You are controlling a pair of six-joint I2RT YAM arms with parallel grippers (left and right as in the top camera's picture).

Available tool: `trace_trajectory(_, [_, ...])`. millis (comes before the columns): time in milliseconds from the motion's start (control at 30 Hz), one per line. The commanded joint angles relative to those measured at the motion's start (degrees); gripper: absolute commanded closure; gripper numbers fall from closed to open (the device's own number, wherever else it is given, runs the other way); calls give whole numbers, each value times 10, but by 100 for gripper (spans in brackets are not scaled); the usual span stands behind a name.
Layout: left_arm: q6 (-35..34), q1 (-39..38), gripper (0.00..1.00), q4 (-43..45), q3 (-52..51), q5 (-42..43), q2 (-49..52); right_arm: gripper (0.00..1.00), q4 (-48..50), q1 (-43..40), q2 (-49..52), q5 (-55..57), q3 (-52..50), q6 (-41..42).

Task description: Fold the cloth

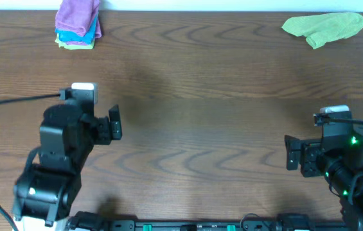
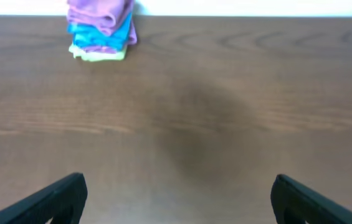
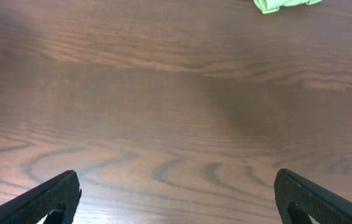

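A crumpled light-green cloth (image 1: 326, 27) lies unfolded at the far right of the wooden table; its edge shows at the top of the right wrist view (image 3: 281, 4). My left gripper (image 1: 115, 123) is open and empty at the near left, far from the cloth. My right gripper (image 1: 292, 153) is open and empty at the near right, well in front of the cloth. Both wrist views show wide-spread black fingertips, left (image 2: 179, 198) and right (image 3: 177, 198), over bare wood.
A stack of folded cloths, purple on blue on pale green (image 1: 78, 24), sits at the far left, also in the left wrist view (image 2: 101, 28). A black cable (image 1: 14, 101) runs in from the left edge. The table's far edge meets a white wall.
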Motion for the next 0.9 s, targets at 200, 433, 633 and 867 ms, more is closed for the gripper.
trace_trajectory(200, [40,69,5,128,-209,62,-131,1,0,1,-2,-5,-1,7])
trace_trajectory(433, [40,81,5,165,-344,66,-249,1,0,1,-2,-5,-1,7])
trace_trajectory(633, [40,81,5,168,-403,70,-320,1,0,1,-2,-5,-1,7])
trace_trajectory(867, [33,81,5,172,-449,71,-372,1,0,1,-2,-5,-1,7])
